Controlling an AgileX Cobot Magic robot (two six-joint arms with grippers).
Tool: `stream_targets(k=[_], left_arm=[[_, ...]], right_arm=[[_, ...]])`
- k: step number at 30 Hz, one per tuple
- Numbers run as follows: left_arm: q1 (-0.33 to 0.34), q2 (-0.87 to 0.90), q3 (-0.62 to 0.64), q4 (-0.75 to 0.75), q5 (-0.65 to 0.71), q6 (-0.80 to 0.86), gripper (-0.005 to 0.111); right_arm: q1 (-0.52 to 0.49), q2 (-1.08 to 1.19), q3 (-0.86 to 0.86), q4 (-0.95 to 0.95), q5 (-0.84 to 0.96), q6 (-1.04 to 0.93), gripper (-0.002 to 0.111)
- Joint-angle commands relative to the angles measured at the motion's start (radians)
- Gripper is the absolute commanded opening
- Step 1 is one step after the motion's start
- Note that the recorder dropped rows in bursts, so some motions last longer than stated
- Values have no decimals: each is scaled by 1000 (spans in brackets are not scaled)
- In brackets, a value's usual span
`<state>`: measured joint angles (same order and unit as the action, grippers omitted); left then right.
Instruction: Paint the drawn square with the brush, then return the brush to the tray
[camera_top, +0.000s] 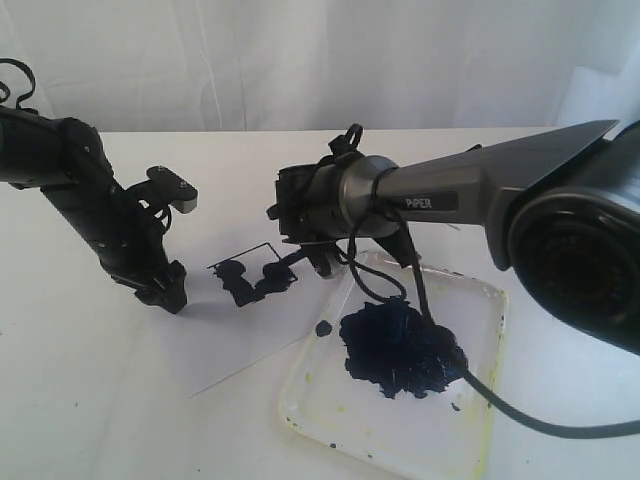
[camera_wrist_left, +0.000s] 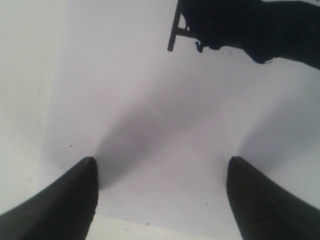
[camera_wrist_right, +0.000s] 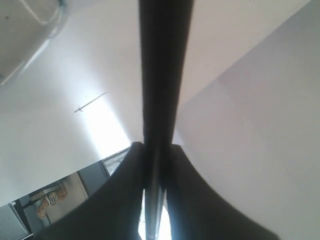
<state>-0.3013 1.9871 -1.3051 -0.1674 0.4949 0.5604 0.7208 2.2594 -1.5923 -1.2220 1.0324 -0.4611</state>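
Right gripper (camera_wrist_right: 155, 146) is over the paper sheet (camera_top: 250, 335), fingers clamped tight on the brush (camera_wrist_right: 162, 75), with the stick running straight out between them. That grip looks set to steer the tip across the drawn square (camera_top: 245, 275), which is partly filled with dark paint, with bare paper showing inside the outline. Left gripper (camera_wrist_left: 161, 160) is down at the sheet's left edge, fingers spread wide apart and holding nothing; I'd say it's pinning the paper so it can't slide. The tray (camera_top: 300, 405) waits on the desk (camera_top: 100, 400) just beside the sheet, its paint blob (camera_top: 400, 350) close for a reload and the brush's return.
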Motion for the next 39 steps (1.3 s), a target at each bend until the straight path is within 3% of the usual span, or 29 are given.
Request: stream_targets(k=[1,3,39], left_arm=[[-2,10,14,-1,4,-2,74],[-2,10,14,-1,4,-2,74],[-2,10,14,1,4,5,74]], right_arm=[[-3,3,-1,-37,6,46,0],[-3,3,-1,-69,6,119,0],[-14,66,-62,-196,-70,237,0]])
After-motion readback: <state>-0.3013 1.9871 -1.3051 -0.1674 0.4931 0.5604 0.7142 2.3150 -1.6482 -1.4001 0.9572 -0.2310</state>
